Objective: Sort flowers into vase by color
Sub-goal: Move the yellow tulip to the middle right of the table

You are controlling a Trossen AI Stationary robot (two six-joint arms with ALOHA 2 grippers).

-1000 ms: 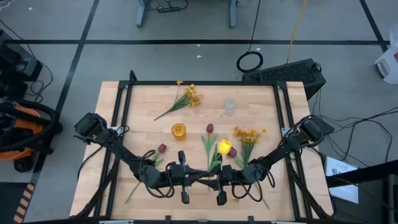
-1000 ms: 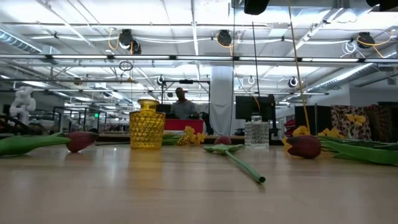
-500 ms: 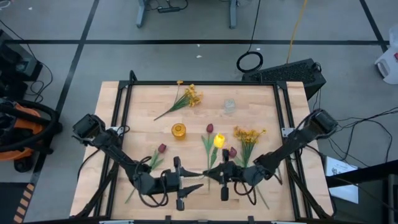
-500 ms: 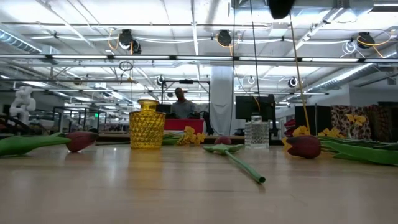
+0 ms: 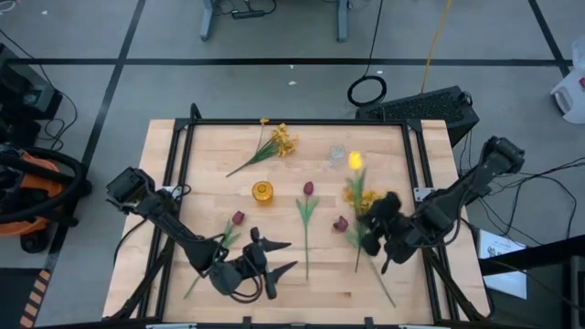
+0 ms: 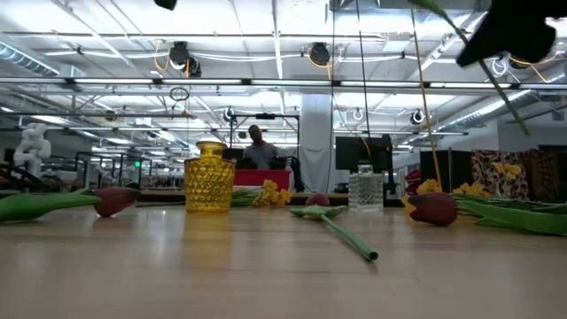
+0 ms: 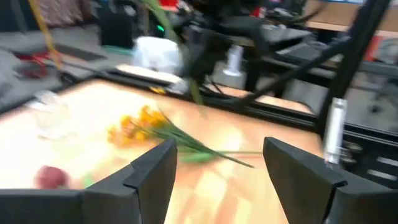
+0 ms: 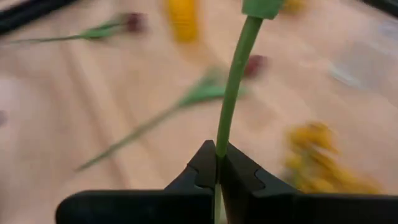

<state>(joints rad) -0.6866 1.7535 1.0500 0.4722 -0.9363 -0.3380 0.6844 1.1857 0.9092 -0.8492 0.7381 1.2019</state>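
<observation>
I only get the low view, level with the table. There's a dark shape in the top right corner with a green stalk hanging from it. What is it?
Observer: That is the right gripper. The right wrist view shows it shut on the stem of the yellow tulip.
Operator: Where is the bloom? It's outside my picture.
Observer: From above, the bloom shows right beside the clear vase, on the side away from the yellow vase.
Operator: And the other arm?
Observer: The left gripper is open and holds nothing, beside the stem of a red tulip lying on the table.
</observation>
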